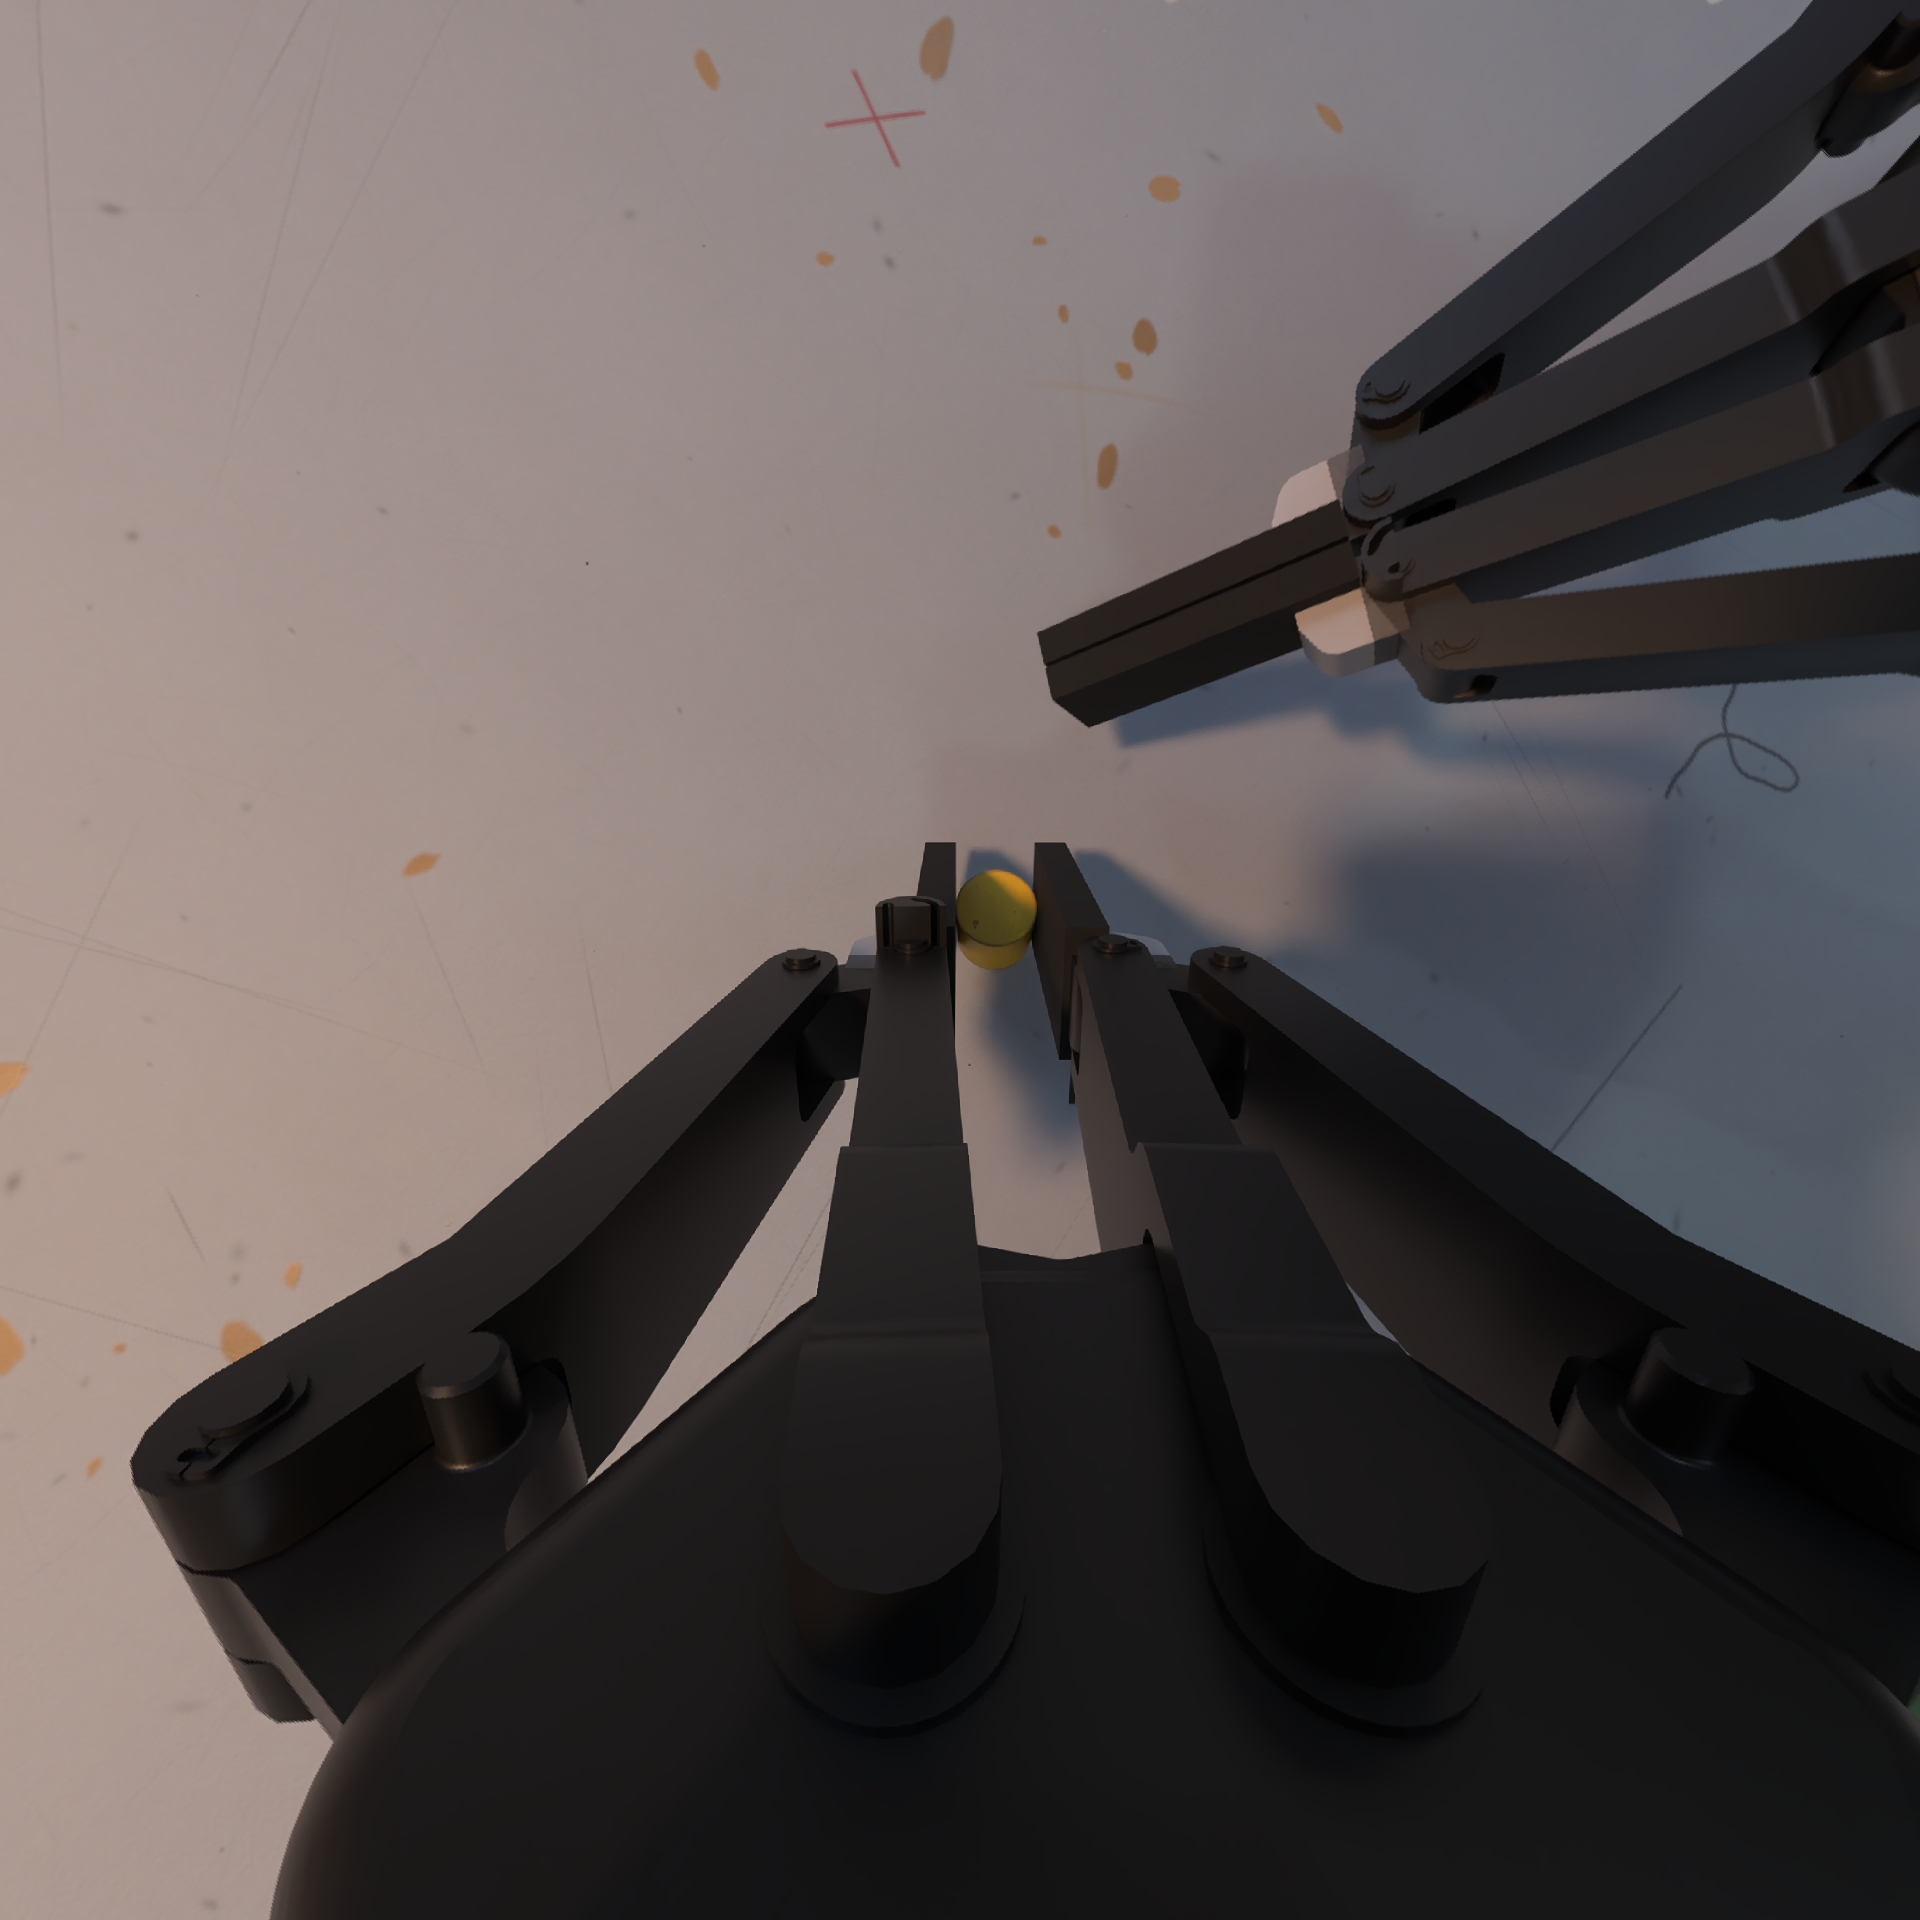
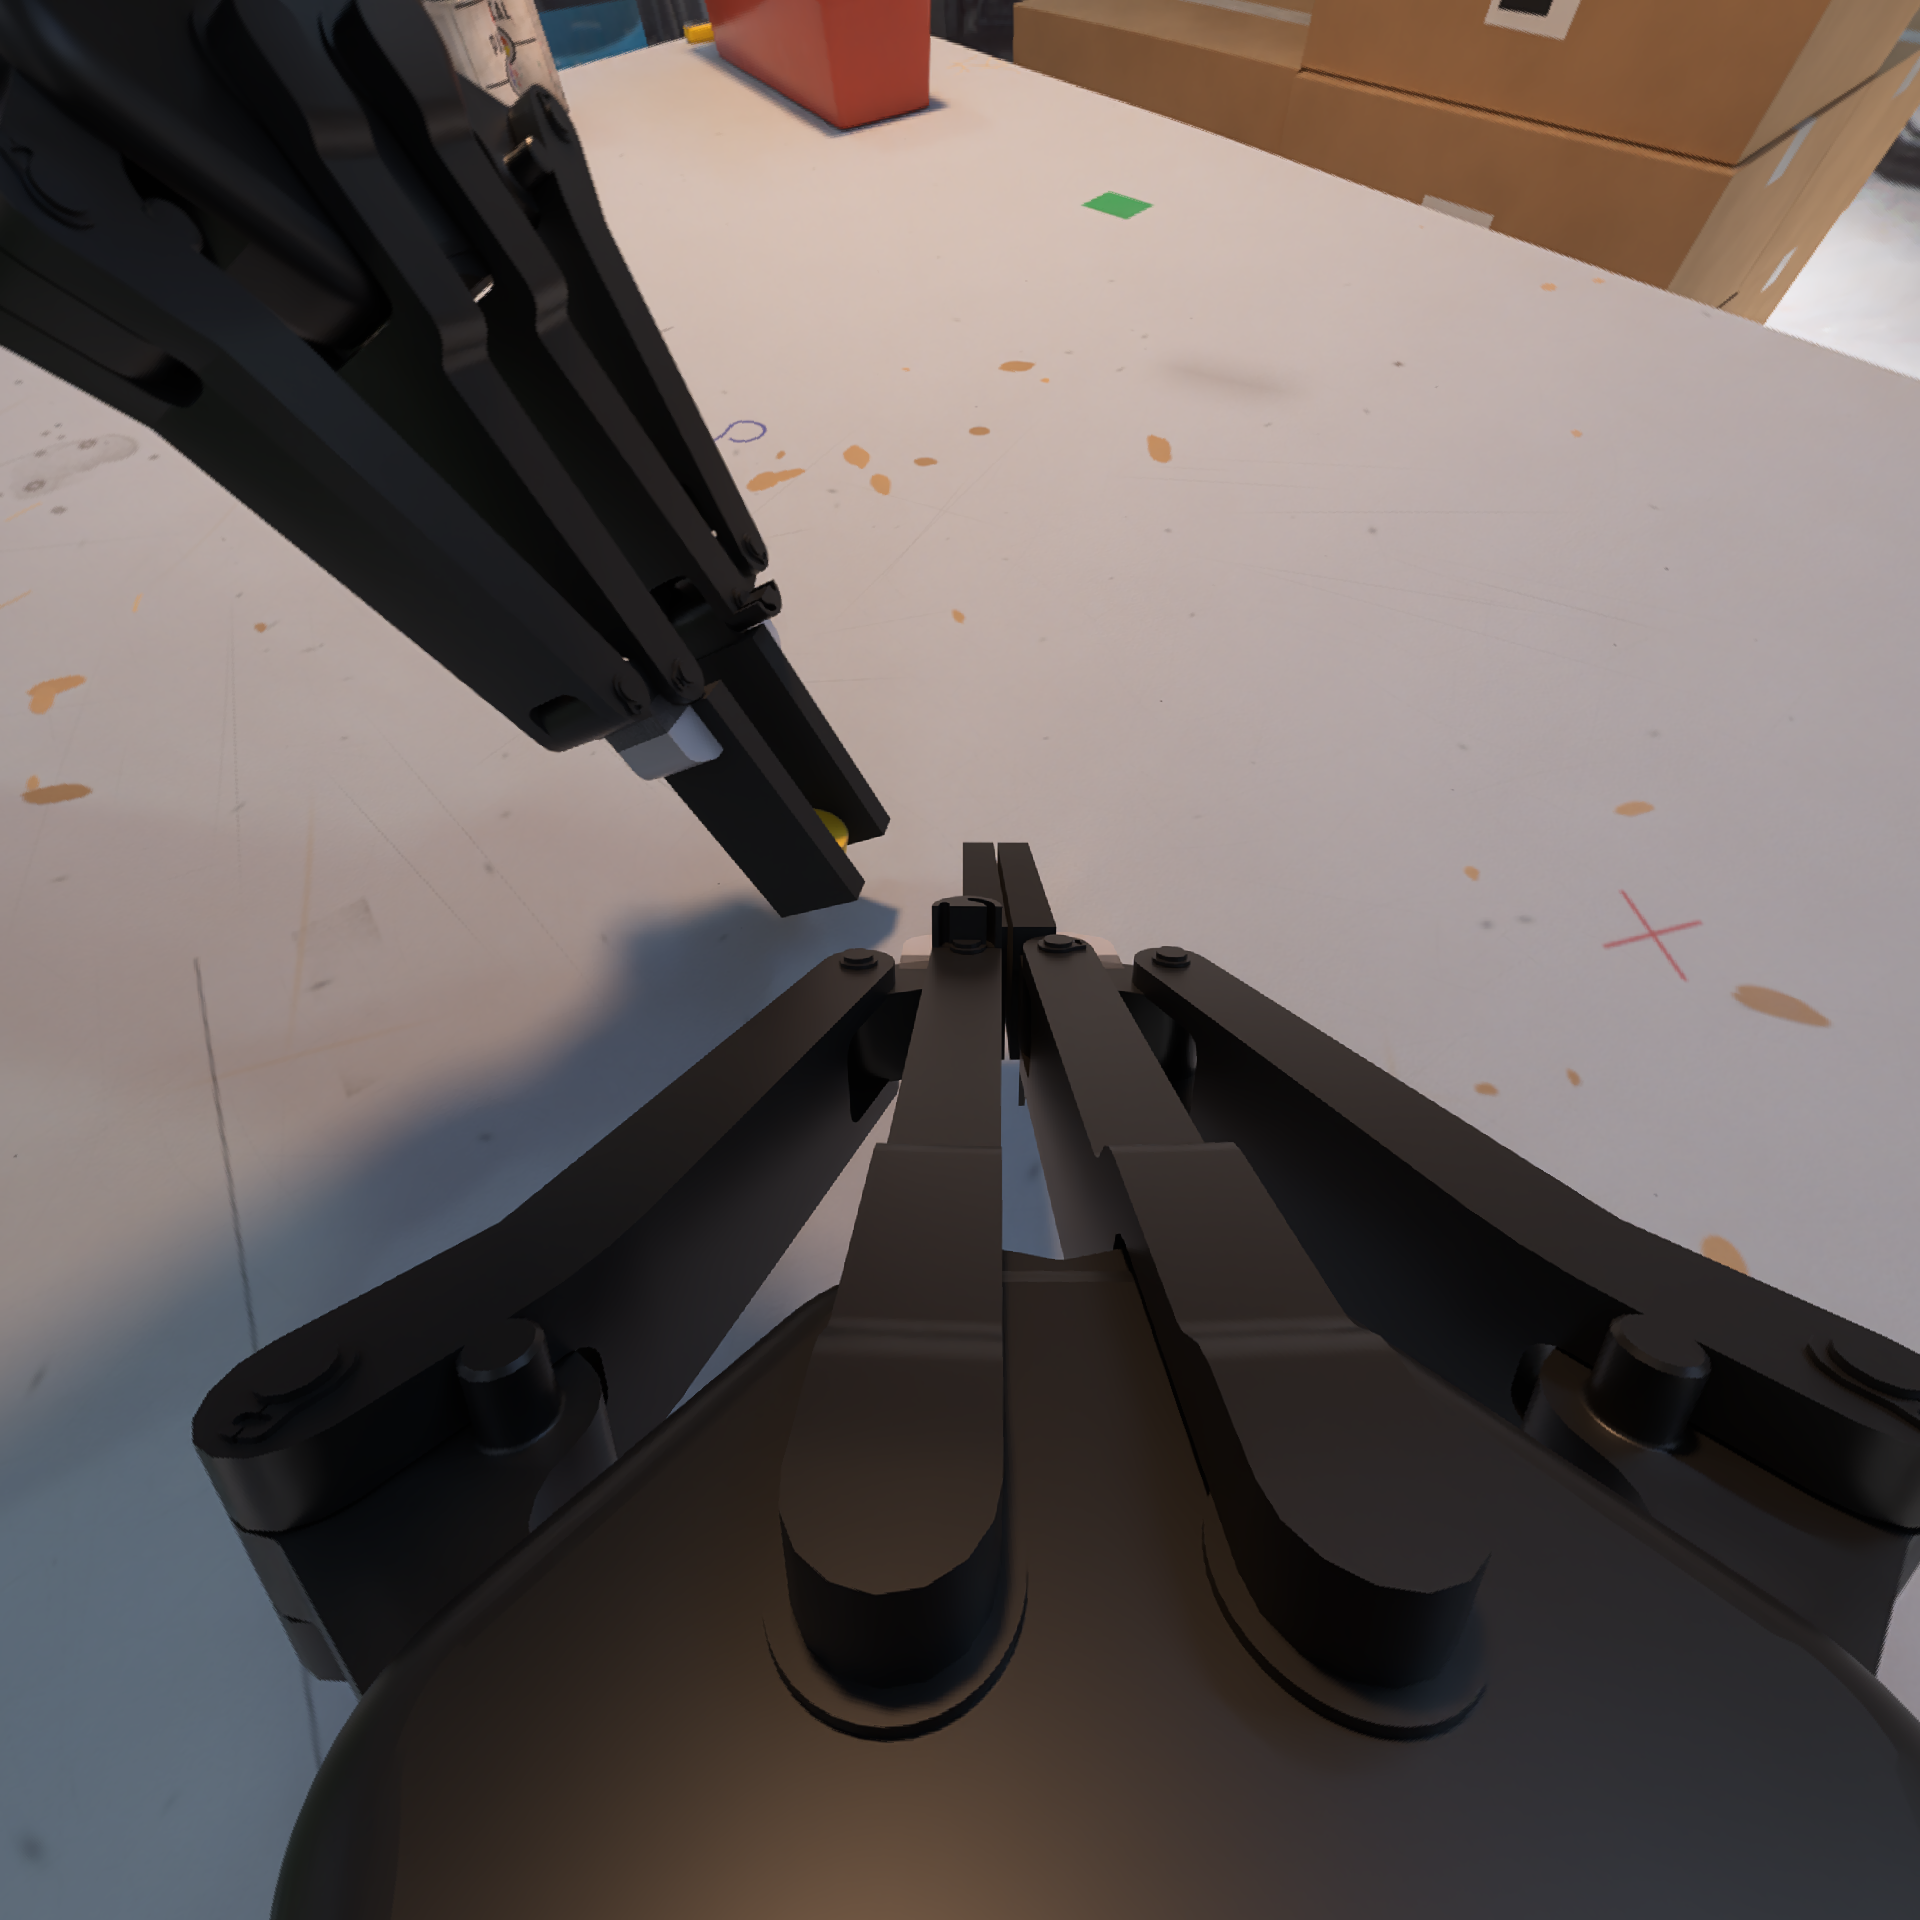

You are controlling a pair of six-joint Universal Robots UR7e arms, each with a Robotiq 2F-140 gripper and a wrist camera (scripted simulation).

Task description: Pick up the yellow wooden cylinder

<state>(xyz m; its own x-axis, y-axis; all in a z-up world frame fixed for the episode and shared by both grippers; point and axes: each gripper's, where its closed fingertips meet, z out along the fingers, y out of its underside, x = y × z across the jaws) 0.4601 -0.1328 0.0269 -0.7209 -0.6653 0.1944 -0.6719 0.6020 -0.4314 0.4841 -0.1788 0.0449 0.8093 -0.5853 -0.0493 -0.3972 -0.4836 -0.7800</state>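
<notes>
In the left wrist view my left gripper (image 1: 995, 868) is shut on the yellow wooden cylinder (image 1: 995, 914), seen end-on between the two fingertips just above the white table (image 1: 416, 520). In the right wrist view the same gripper (image 2: 831, 857) comes in from the upper left, and a small yellow part of the cylinder (image 2: 832, 827) shows between its fingers. My right gripper (image 2: 995, 868) is shut and empty, a short way to the right of the left one. It also shows in the left wrist view (image 1: 1070, 665) at the upper right.
A red box (image 2: 831, 52) stands at the table's far edge. Stacked cardboard boxes (image 2: 1507, 114) sit at the far right. A green square patch (image 2: 1117, 205), a red cross mark (image 2: 1652, 935) and orange flecks lie on the table.
</notes>
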